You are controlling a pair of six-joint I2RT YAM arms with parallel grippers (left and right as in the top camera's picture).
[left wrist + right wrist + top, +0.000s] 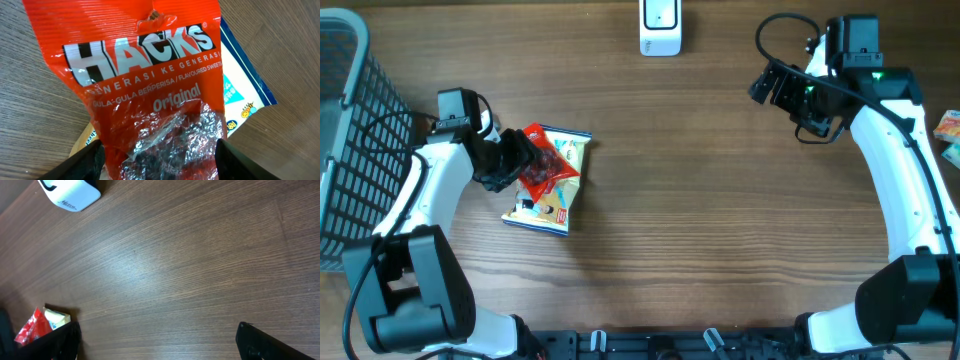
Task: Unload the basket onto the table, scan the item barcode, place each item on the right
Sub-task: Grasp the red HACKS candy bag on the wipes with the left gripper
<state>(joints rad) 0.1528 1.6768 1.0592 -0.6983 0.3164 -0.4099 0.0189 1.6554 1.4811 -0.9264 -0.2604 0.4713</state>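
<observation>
A red Hacks candy bag point(548, 165) point(145, 75) lies on top of a white and blue snack packet point(548, 207) point(245, 95) on the wooden table, left of centre. My left gripper point(523, 162) point(160, 162) is closing on the lower, crinkled end of the red bag, one finger at each side. No barcode shows on the bag's visible face. The white barcode scanner point(660, 25) point(70, 192) stands at the far edge of the table. High at the right, my right gripper point(772, 85) point(157, 340) is open with nothing in it; its view catches the red bag point(31, 328) at lower left.
A grey wire basket point(345, 120) fills the left edge of the table. A small colourful packet point(950, 125) sits at the right edge. Bare wood lies between the bags and the scanner.
</observation>
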